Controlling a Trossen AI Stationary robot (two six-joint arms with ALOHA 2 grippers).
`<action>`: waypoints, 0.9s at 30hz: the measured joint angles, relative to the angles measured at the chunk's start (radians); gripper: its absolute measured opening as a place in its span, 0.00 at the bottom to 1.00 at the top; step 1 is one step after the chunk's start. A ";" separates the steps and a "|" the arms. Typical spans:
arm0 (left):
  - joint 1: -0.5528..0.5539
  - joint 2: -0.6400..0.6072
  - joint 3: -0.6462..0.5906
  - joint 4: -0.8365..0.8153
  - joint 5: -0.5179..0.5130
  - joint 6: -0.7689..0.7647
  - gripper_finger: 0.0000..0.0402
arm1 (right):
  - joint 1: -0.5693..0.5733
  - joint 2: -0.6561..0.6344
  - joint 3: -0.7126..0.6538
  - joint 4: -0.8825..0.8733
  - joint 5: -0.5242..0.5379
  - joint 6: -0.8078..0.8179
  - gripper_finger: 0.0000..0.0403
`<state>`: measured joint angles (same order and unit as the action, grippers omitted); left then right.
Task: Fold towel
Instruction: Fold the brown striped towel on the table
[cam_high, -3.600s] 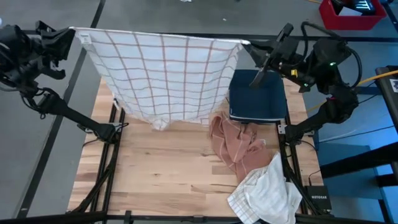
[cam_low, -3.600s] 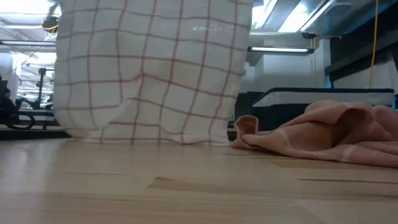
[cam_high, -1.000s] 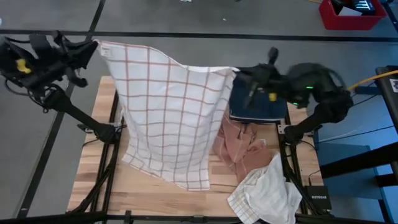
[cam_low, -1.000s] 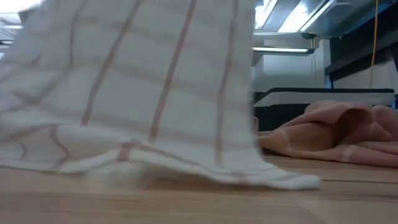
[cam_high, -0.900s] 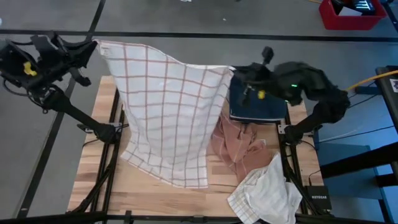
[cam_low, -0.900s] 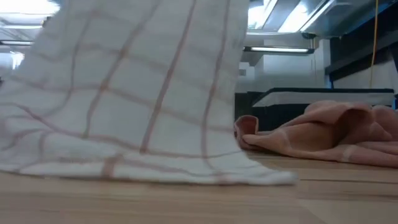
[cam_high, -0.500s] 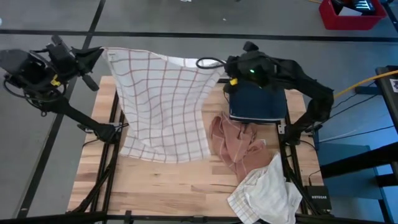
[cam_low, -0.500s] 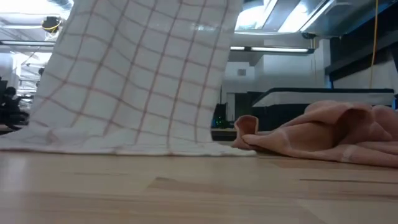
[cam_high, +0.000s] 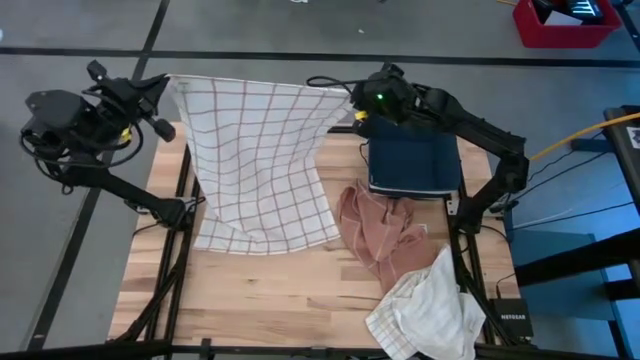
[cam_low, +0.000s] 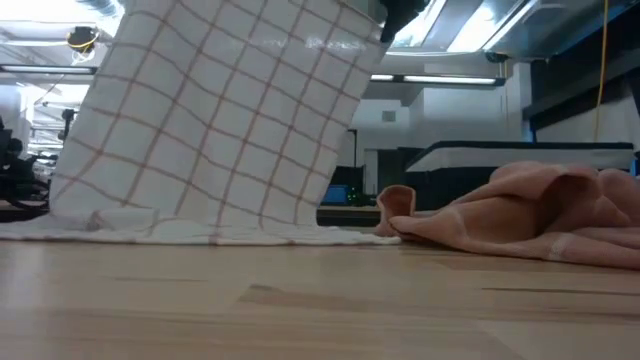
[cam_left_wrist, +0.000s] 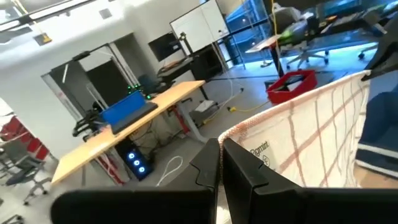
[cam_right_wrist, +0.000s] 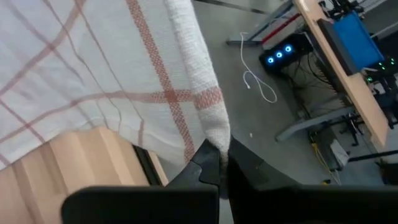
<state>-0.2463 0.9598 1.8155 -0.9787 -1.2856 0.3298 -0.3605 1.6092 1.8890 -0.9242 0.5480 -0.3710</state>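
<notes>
A white towel with thin red checks hangs spread between both grippers over the table's far half. Its lower edge lies on the wood. My left gripper is shut at the towel's far left corner. My right gripper is shut at the far right corner. The top edge between them sags a little. In the low view the towel slants up out of the picture. My left gripper pinches the towel's labelled corner between its two shut fingers, coming level from the table's left. The cloth runs away from it toward the other arm. My right gripper pinches the hemmed corner between its shut fingers, coming from the table's right. The towel hangs below both, and its lower end rests on the table.
An open navy bin sits at the far right of the table, right next to my right gripper. A crumpled pink towel lies before it, and a crumpled white cloth at the near right edge. Bare wood shows at near left.
The towel's lower end, flung out toward the table's near edge a second ago, has been drawn back toward the far edge and now lies folded flat on the wood. My right gripper has moved toward the table's left and far edge. My left gripper has shifted slightly right. Both stay shut.
</notes>
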 joint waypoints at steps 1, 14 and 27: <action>-0.001 0.003 -0.003 0.002 0.017 -0.001 0.01 | 0.008 0.000 0.000 -0.002 -0.008 -0.001 0.02; -0.016 0.014 -0.004 -0.086 0.702 -0.440 0.01 | 0.379 -0.014 0.170 -0.127 -0.068 0.145 0.03; -0.041 0.010 -0.004 0.177 1.214 -0.599 0.01 | 0.687 -0.014 0.336 -0.078 -0.267 0.297 0.03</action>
<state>-0.2877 0.9693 1.8114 -0.8014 -0.0716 -0.2690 0.3267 1.5955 2.2252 -1.0026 0.2813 -0.0744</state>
